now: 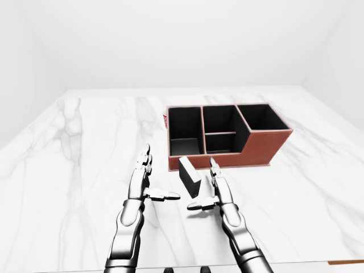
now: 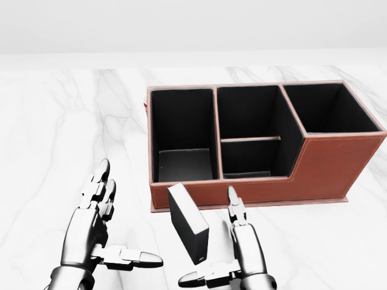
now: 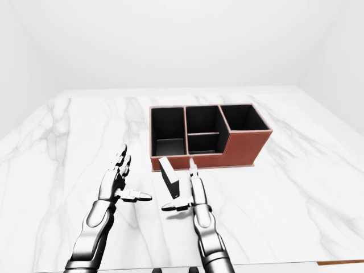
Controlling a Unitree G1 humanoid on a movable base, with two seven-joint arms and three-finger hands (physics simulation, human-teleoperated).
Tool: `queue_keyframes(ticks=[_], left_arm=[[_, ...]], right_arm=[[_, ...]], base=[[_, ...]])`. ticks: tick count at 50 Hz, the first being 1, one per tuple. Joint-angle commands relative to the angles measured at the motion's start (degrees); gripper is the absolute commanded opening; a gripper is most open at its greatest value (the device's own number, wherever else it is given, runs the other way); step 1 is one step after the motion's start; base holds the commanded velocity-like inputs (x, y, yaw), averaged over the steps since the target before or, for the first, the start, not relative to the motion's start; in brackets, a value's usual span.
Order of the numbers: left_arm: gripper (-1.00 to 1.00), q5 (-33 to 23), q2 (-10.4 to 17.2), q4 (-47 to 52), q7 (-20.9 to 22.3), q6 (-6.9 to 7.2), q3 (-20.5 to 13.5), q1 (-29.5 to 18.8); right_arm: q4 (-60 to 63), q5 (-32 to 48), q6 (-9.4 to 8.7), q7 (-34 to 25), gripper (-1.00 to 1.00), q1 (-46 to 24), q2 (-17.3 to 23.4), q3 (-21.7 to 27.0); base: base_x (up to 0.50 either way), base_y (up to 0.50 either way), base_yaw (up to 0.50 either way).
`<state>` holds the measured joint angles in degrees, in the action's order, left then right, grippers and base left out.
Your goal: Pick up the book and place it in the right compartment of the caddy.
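Overhead | white marble table | pale bare walls | both robot hands spread wide, holding nothing

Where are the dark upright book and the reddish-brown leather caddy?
dark upright book [image 2: 188,229]: head view, on its broad side face.
reddish-brown leather caddy [image 2: 335,163]: head view, on its near outer wall.

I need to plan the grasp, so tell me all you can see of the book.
The book is a slim dark slab with a pale top face, standing upright and angled on the marble table, just below the caddy wall in the head view. The open right hand stands close beside it; contact is unclear. The left hand is apart.
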<state>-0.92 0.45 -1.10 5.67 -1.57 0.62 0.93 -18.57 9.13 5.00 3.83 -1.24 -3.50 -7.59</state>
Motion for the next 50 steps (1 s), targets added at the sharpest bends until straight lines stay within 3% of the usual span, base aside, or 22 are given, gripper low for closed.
queue_keyframes(ticks=[1,8,11,25,36,45,50], left_arm=[[1.00,-0.43,0.00,-0.58,-0.74,-0.22,-0.09,-0.32],[1.00,-0.35,0.03,-1.28,-0.65,-0.75,-0.19,-0.52],[1.00,-0.35,0.00,-0.60,-0.64,-0.20,-0.11,-0.39],[1.00,-0.35,-0.02,-0.29,-0.61,-0.02,-0.08,-0.25],[1.00,-0.29,-0.01,-0.96,-0.59,-0.49,-0.12,-0.41],[1.00,-0.31,-0.02,-0.36,-0.53,-0.12,-0.05,-0.24],[1.00,-0.26,0.02,-0.98,-0.44,-0.57,-0.12,-0.42]], right_arm=[[-2.73,0.79,0.00,0.46,1.00,-1.19,-0.32,0.31],[-3.71,1.60,0.00,1.01,1.00,-1.94,-0.78,-0.12],[-4.75,1.77,0.00,1.40,1.00,-3.03,-0.96,0.04],[-11.31,2.35,0.00,2.92,1.00,-7.85,-1.15,1.48],[-17.16,3.24,0.00,4.54,1.00,-10.93,-1.52,2.01],[-19.86,4.31,0.00,5.31,1.00,-11.08,-2.17,1.49],[-20.85,4.68,0.00,5.48,1.00,-10.98,-2.61,1.19]], base=[[0.00,0.00,0.00],[0.00,0.00,0.00],[0.00,0.00,0.00],[0.00,0.00,0.00],[0.00,0.00,0.00],[0.00,0.00,0.00],[0.00,0.00,0.00]])
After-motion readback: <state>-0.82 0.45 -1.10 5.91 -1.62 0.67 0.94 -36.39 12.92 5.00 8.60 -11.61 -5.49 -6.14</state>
